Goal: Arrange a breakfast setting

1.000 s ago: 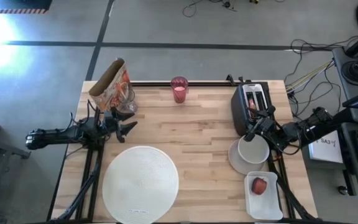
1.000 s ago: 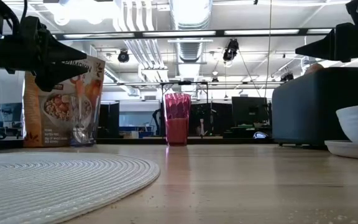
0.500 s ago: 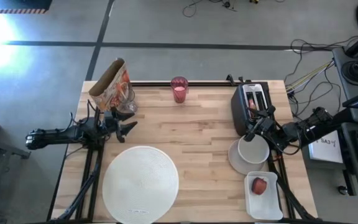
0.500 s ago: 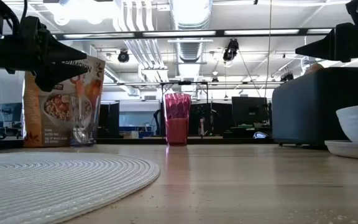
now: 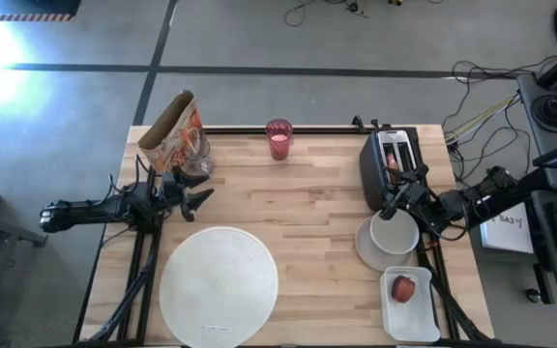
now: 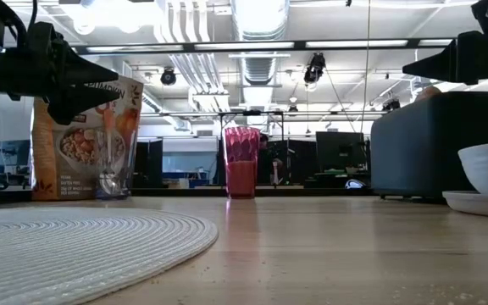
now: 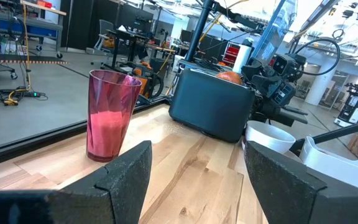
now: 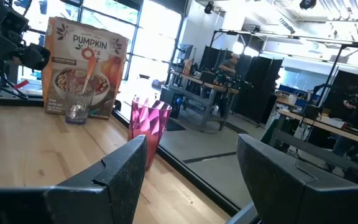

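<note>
A large round white placemat [image 5: 219, 286] lies at the table's near left. A cereal bag [image 5: 174, 133] stands at the far left, with a clear glass [image 8: 78, 111] holding an orange-handled spoon [image 8: 87, 78] in front of it. A pink tumbler [image 5: 278, 140] stands at the far middle. A white bowl [image 5: 395, 233] sits on a wider plate [image 5: 364, 246] at the right. A red apple [image 5: 403, 288] lies in a white tray [image 5: 416, 319]. A bagel [image 7: 229, 76] sticks out of the black toaster [image 5: 389, 166]. My left gripper [image 5: 197, 198] hovers open beside the glass. My right gripper [image 5: 402, 191] hovers open above the bowl.
The toaster stands at the far right, close to my right gripper. Bare wood lies in the table's middle between the placemat, the tumbler and the bowl. The white tray sits at the near right corner. The room with desks and equipment shows beyond the table.
</note>
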Available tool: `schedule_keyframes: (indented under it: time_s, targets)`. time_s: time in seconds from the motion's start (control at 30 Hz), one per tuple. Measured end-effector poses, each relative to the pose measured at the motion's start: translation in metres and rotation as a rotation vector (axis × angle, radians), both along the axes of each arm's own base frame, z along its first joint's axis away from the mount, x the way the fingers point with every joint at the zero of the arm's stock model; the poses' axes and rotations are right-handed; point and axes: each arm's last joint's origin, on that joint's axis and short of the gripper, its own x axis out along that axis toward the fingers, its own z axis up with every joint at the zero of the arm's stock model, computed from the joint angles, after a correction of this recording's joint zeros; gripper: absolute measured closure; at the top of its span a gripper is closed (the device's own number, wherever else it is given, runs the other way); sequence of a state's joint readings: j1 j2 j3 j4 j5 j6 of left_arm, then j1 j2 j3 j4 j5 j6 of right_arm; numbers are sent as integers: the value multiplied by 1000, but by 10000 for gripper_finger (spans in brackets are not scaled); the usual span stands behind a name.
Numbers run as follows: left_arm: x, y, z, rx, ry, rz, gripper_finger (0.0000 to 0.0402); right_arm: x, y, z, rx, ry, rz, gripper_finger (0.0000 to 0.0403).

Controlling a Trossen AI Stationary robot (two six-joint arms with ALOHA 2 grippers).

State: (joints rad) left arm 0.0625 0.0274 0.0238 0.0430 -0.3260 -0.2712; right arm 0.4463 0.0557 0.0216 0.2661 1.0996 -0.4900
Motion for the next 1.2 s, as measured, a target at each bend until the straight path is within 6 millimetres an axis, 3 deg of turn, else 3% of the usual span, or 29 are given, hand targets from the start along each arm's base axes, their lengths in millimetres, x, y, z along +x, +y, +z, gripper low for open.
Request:
schedule_keyframes:
  time_s: [0.5, 0.83, 1.2]
  targets:
    - [0, 0, 0, 0, 0, 0, 161, 0, 0, 0, 0, 0, 0, 165]
    - [0, 0, 3, 119, 18, 22, 161, 0, 0, 0, 0, 0, 0, 165]
    - [-1, 0, 11, 68, -92, 22, 161, 0, 0, 0, 0, 0, 0, 165]
